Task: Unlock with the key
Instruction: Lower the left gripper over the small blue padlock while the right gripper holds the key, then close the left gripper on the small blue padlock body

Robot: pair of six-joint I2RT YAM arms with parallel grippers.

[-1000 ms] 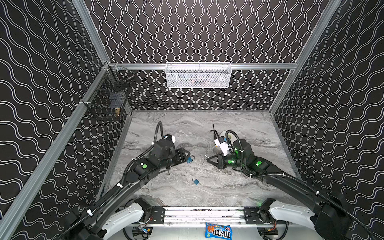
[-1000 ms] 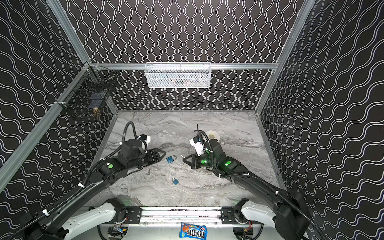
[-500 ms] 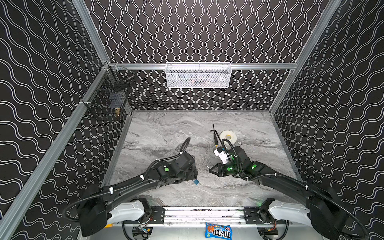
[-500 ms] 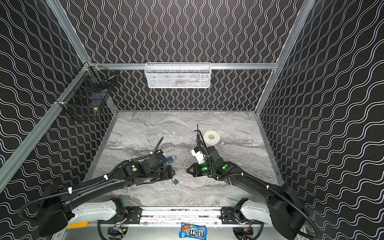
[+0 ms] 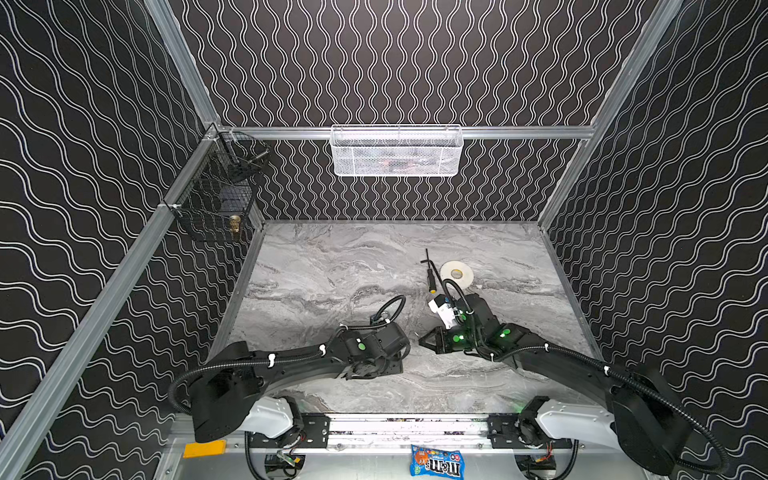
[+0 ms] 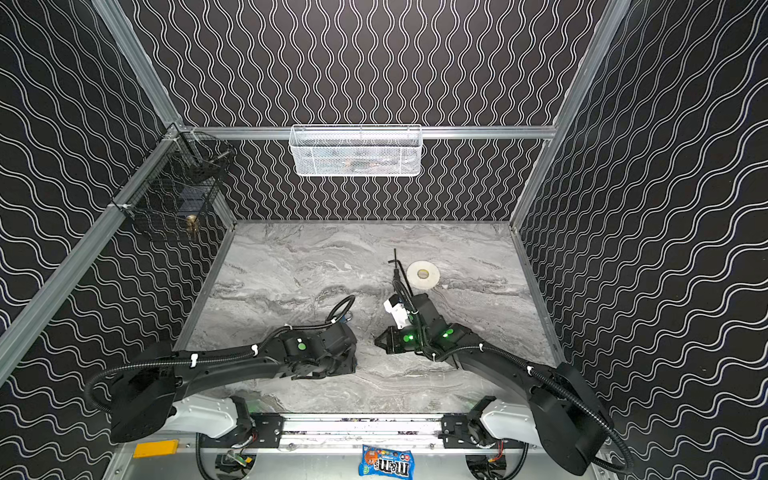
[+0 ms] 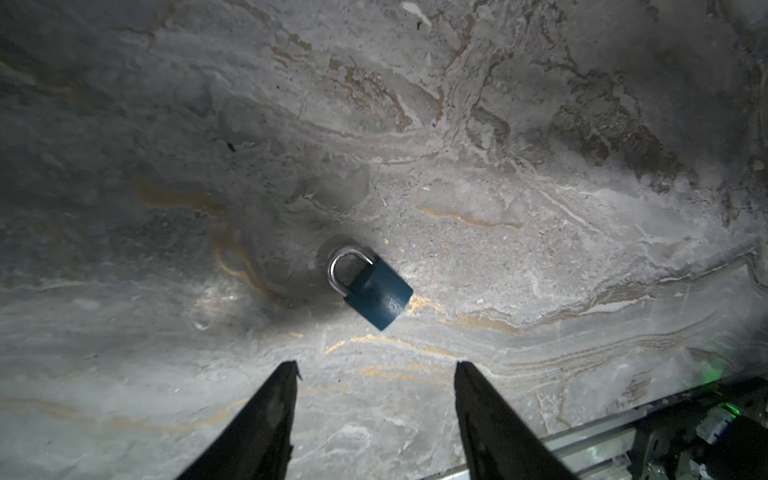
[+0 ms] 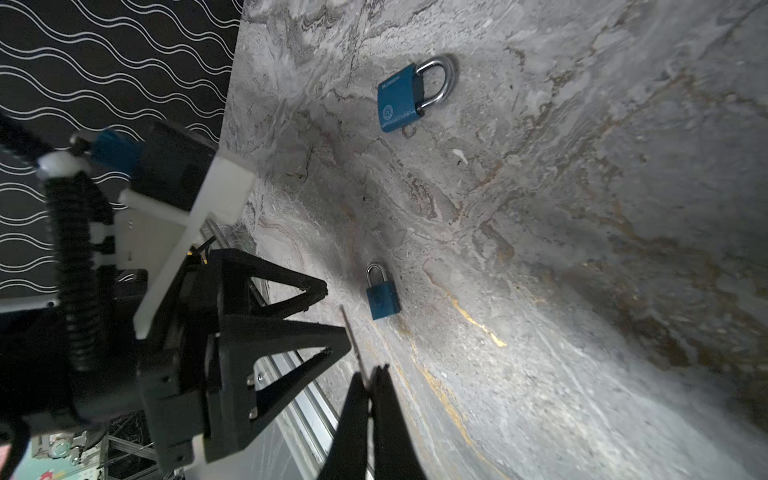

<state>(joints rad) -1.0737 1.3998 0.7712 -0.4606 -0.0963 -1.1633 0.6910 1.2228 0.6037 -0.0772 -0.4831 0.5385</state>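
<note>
Marble tabletop [image 5: 332,266] bears all; my left gripper [image 7: 378,368] hangs spread and empty just short of the near padlock [image 7: 374,291], lying flat. It should straddle the blue body squarely, leaving the keyhole end clear. My right gripper [image 8: 372,374] is clenched on the thin key [image 8: 353,336]. Only the right wrist view shows a second padlock [image 8: 405,97]; both top views hide the near one beneath my arm

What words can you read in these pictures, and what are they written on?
"m&m's": on the blue candy bag at the front edge, in both top views.
Larger padlock: raised lettering and a round emblem on its blue body, too blurred to read.
Smaller padlock: no lettering can be made out.
</note>
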